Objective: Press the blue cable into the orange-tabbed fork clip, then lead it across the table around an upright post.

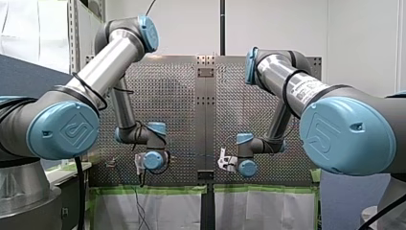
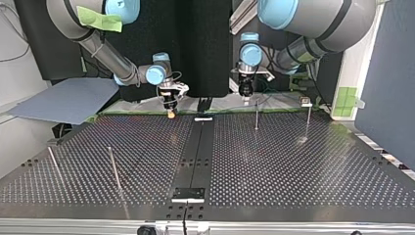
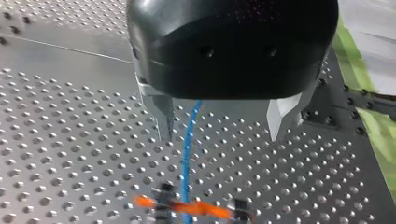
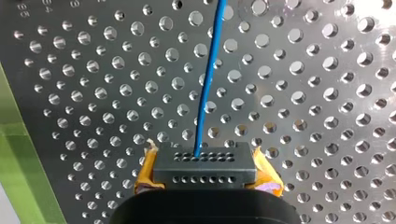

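Blue cable (image 3: 187,154) is running, in the left wrist view, between the fingers of the robot's left pincer (image 3: 220,135), which is standing wide and gripping nothing. The cable is lying close to one finger and crossing the orange-tabbed clip (image 3: 187,207) ahead. Whether it is seated there I cannot tell. If it is not, I reckon a sideways pull could be lifting it out or dragging it against that finger.

In the right wrist view the right pincer (image 4: 205,161) is pinching the cable, which is leading straight ahead over the table (image 4: 303,93).

In the top view both pincers are hanging near the table's far edge, leaving little room behind them. A post (image 2: 256,117) is standing just beside the left pincer, and open table, with further posts (image 2: 113,169) at the view's left, is stretching towards the camera.

In the front view the arms are reaching in from either side, their pincers apart.
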Robot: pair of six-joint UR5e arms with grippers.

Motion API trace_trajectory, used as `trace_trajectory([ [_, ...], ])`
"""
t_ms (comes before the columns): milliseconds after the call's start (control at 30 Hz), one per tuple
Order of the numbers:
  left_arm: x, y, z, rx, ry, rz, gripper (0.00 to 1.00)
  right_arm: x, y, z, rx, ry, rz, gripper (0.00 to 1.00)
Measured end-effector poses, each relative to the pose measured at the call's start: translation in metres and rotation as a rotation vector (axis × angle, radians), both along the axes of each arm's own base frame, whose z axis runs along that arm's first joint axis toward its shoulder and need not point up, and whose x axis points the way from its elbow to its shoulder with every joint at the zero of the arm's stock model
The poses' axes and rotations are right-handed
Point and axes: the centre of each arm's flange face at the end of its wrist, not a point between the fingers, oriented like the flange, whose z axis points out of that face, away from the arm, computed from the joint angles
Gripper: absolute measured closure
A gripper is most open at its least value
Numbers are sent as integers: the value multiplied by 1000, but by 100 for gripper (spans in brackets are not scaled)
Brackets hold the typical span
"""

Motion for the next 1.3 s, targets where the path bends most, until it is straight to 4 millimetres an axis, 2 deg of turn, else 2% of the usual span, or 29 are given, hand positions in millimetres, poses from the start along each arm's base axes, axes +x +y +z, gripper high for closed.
trace_trajectory([
  [133, 11, -2, -11, 5, -1, 15, 0, 1, 1, 0, 1, 1, 3, 100],
  [333, 20, -3, -12, 6, -13, 35, 0, 2, 2, 0, 0, 0, 5, 100],
  [667, 19, -6, -11, 32, -11, 31, 0, 2, 1, 0, -2, -2, 9, 100],
  [1000, 17, -22, -7, 60, -63, -10, 0, 1, 0, -1, -4, -3, 8, 100],
  [1300, 17, -19, -7, 62, -62, 35, 0, 0, 0, -2, -2, -3, 8, 100],
])
